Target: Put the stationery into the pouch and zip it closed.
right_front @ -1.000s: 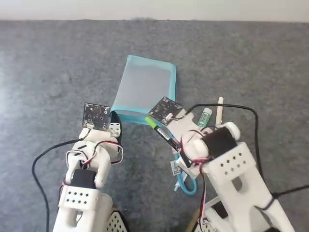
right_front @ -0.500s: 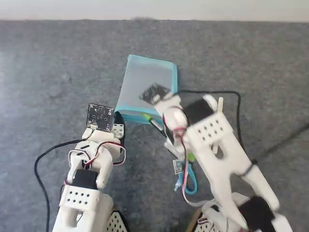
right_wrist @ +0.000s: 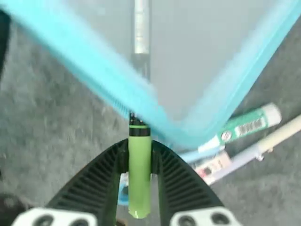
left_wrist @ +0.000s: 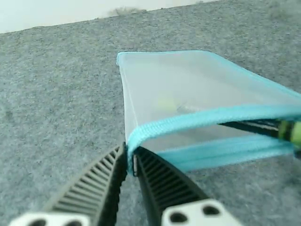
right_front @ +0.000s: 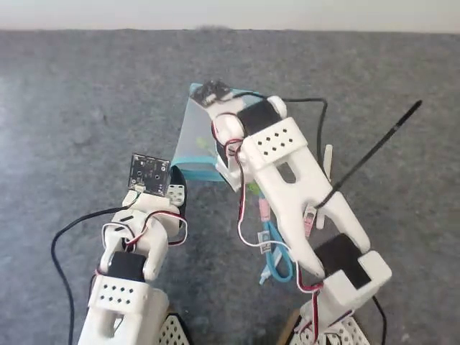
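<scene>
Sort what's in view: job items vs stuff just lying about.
Job: translucent teal-edged zip pouch, left fingers gripping its corner; green-barrelled pen in the right fingers, tip inside the pouch; green-and-white tube, cream stick, blue looped item on the table.
Lying about: grey felt table cover; black cable.

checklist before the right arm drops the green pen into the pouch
1. Left gripper shut on the pouch rim: ok.
2. Pouch mouth held open: ok.
3. Right gripper shut on the green pen: ok.
4. Pen's front end inside the pouch, seen through its wall: ok.
5. All stationery in: not ok, the green-and-white stick lies outside on the table.
</scene>
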### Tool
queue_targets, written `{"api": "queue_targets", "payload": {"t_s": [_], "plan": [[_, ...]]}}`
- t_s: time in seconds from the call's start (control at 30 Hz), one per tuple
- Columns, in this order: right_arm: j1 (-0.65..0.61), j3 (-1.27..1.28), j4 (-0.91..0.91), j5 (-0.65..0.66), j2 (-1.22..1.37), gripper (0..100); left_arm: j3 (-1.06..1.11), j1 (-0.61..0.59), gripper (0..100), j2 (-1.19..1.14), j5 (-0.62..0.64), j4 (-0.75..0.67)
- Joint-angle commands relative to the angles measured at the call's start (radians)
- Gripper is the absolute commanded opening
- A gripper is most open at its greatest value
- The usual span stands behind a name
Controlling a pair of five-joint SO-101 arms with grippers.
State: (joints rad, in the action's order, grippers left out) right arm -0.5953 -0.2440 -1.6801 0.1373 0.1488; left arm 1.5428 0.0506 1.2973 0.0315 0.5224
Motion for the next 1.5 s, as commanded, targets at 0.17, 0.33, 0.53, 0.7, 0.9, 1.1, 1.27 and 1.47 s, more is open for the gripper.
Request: {"api": "queue_targets", "payload": {"t_s": [0.17,0.33,0.53,0.7,0.9,1.1,1.27,1.47], "plan": [[-0.022,-0.086,0.081,-0.057,-0.021,24.5,-0.054,0.008,1,-0.003,0.009,0.043],[-0.067,-0.084,0.097,-0.06,-0.065,27.8,-0.053,0.008,1,-0.003,0.009,0.043],[-0.122,-0.023,0.091,-0.031,-0.228,27.8,-0.053,0.008,1,-0.003,0.009,0.043],[-0.001,0.157,0.134,-0.018,-0.404,27.7,-0.059,0.006,1,-0.003,0.009,0.044],[0.162,0.64,0.361,-0.025,-0.665,27.7,-0.154,-0.003,1,-0.002,0.014,0.173],[0.272,1.026,0.536,-0.026,-0.843,27.7,-0.179,-0.003,1,-0.002,0.015,0.198],[0.349,1.077,0.507,-0.084,-0.783,27.7,-0.193,-0.003,1,-0.002,0.015,0.216],[0.437,1.046,0.539,-0.11,-0.616,27.6,-0.199,-0.003,1,-0.002,0.015,0.229]]}}
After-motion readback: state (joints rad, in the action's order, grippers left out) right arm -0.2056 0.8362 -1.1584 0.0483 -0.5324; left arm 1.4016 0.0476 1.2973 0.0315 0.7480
